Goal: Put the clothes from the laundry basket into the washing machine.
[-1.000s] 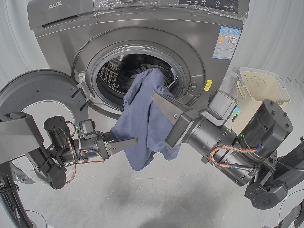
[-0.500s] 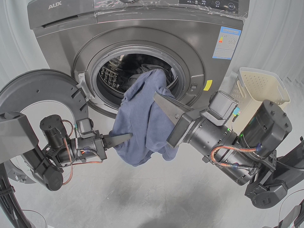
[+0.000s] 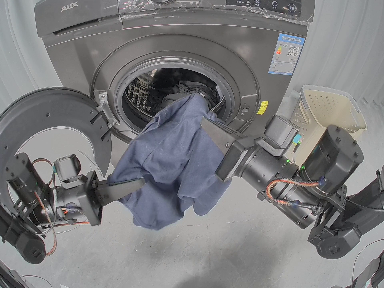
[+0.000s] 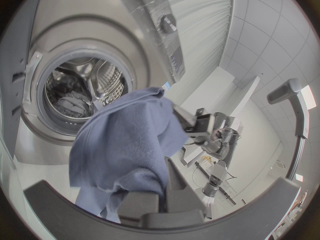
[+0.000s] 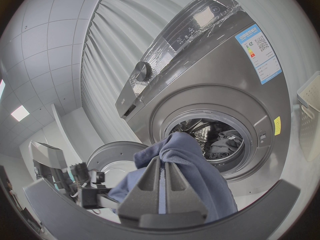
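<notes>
Creased slate-blue cloth garment (image 3: pixel 176 161) hangs spread before the open drum rim of the grey washing machine (image 3: pixel 240 45). Right gripper (image 3: pixel 205 121) jaws clamped on its top fold; left gripper (image 3: pixel 140 181) jaws pinched onto its lower edge.

Washing machine (image 3: pixel 80 61) ahead, door (image 3: pixel 52 113) open at its left, laundry basket (image 3: pixel 332 109) at its right. The garment (image 3: pixel 176 157) hangs before the drum (image 3: pixel 140 97), between left gripper (image 3: pixel 139 181) and right gripper (image 3: pixel 205 121); other clothes (image 3: pixel 188 91) lie inside it.
</notes>
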{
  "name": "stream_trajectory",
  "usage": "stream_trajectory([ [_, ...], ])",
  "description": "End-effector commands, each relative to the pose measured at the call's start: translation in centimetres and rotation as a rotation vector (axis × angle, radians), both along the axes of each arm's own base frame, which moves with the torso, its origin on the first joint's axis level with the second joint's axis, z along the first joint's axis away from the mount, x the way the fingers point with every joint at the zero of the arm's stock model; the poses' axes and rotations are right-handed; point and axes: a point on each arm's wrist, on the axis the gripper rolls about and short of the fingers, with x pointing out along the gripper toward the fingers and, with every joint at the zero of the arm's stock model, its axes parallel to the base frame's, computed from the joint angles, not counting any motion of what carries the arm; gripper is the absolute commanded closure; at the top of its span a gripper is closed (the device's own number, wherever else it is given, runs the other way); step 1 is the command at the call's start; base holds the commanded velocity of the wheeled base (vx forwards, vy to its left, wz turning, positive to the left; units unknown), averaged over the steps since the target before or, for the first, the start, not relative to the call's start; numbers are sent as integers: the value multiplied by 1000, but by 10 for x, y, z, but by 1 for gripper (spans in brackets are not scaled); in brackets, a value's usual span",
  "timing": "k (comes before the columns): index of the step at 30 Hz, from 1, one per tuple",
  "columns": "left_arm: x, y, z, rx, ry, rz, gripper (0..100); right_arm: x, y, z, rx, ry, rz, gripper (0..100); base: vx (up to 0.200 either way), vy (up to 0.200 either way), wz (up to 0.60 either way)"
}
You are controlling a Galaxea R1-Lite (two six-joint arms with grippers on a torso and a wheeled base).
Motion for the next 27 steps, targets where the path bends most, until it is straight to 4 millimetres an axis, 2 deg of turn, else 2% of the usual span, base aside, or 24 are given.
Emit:
stream_trajectory([
  [1,-39,11,19,-30,-92,-8,100,2,3,-5,-18,12,1,100,0,0,0],
  [20,-41,12,24,-39,-115,-9,100,4,0,-5,-38,-13,-21,100,0,0,0],
  [21,-40,11,29,-46,-133,-13,100,5,0,-5,-37,-15,-19,0,0,0,0],
  [23,-38,10,31,-48,-144,-23,100,5,0,-6,-48,-8,-14,0,0,0,0],
  [27,-34,8,35,-58,-152,-25,100,15,5,-34,-113,46,-31,0,0,0,0],
])
